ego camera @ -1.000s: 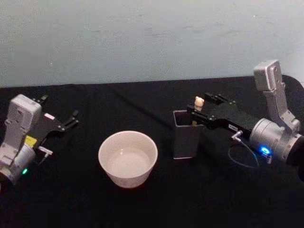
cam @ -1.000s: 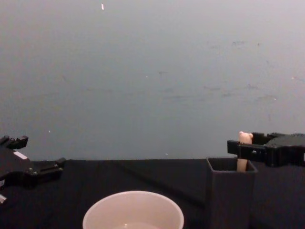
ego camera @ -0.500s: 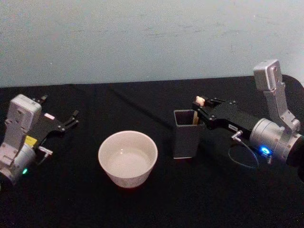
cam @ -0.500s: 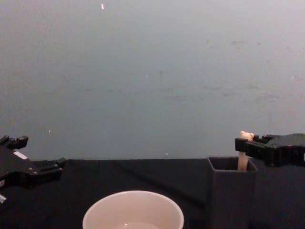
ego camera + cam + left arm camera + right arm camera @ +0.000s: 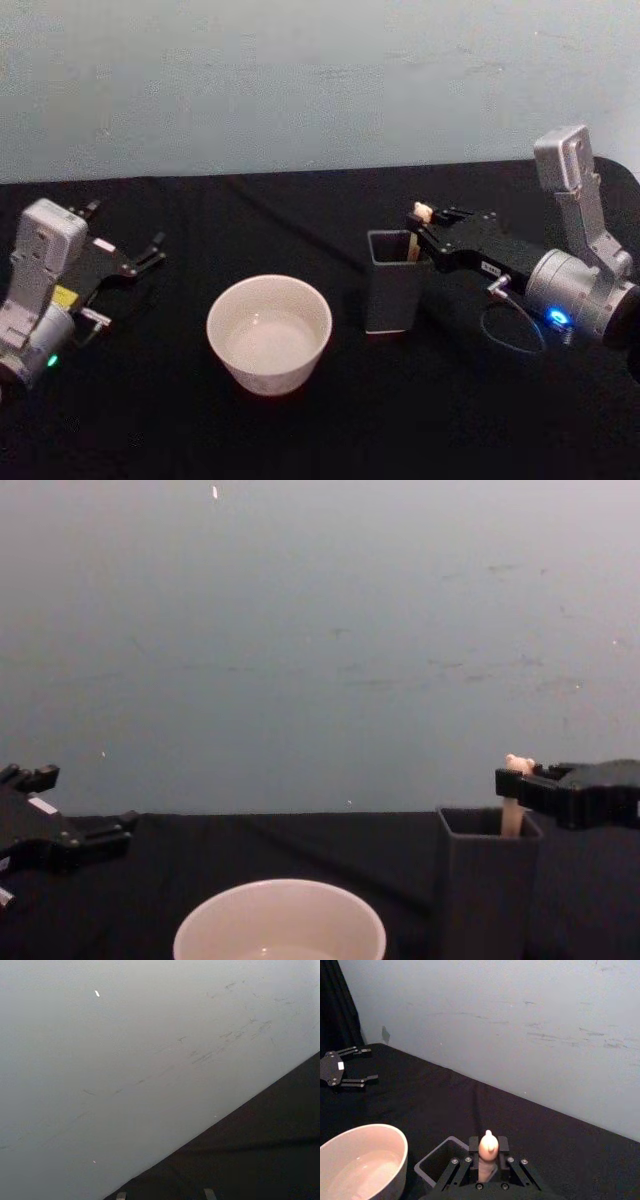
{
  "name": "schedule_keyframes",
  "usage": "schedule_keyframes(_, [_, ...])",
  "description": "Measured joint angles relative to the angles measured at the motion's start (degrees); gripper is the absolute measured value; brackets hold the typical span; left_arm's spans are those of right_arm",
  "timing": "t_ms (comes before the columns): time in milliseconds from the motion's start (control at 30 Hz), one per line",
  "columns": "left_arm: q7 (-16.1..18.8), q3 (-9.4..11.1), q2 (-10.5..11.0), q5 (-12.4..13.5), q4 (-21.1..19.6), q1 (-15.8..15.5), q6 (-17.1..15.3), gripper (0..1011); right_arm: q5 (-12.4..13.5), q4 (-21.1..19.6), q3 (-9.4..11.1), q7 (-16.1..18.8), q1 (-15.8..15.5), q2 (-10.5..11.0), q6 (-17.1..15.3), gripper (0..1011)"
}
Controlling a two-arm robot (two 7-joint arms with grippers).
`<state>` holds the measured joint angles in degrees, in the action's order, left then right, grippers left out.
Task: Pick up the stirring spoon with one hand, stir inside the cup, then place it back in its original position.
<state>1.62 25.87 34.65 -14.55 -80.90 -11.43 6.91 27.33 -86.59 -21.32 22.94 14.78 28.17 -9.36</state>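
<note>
Right end effector (image 5: 424,222) is clamped on the stirring spoon (image 5: 421,211), gripping its beige handle just under the bear head. The spoon stands roughly upright at the far right corner of the thin-walled dark grey square holder (image 5: 392,290). The round cream cup (image 5: 268,375) sits just left of the holder, not touching, with open black bench (image 5: 300,215) all around. Left end effector (image 5: 152,250) sits parked way off left, fingers spread.

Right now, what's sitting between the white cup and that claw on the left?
Nothing: the head view shows bare black tablecloth between the cup and the open left gripper. The right gripper grips the stirring spoon over the holder.
</note>
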Motion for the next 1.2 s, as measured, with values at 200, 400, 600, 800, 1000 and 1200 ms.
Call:
schedule_keyframes(200, [0.00,0.00,0.00,0.00,0.00,0.00,0.00,1001,-0.01,0.00,0.00,0.00,0.00,0.00,-0.01,214])
schedule_keyframes(400, [0.00,0.00,0.00,0.00,0.00,0.00,0.00,1002,0.05,0.10,0.03,0.23,0.26,-0.04,-0.49,214])
schedule_keyframes(600, [0.00,0.00,0.00,0.00,0.00,0.00,0.00,1001,2.21,-0.17,0.77,1.03,1.07,-0.03,-3.28,214])
schedule_keyframes(800, [0.00,0.00,0.00,0.00,0.00,0.00,0.00,1001,4.98,-2.04,1.77,1.29,1.11,0.77,-4.74,214])
schedule_keyframes(1000, [0.00,0.00,0.00,0.00,0.00,0.00,0.00,1001,7.53,-4.56,3.01,0.98,0.58,1.59,-4.81,214])
schedule_keyframes(1200, [0.00,0.00,0.00,0.00,0.00,0.00,0.00,1001,9.94,-6.45,4.26,0.29,0.65,1.89,-4.19,214])
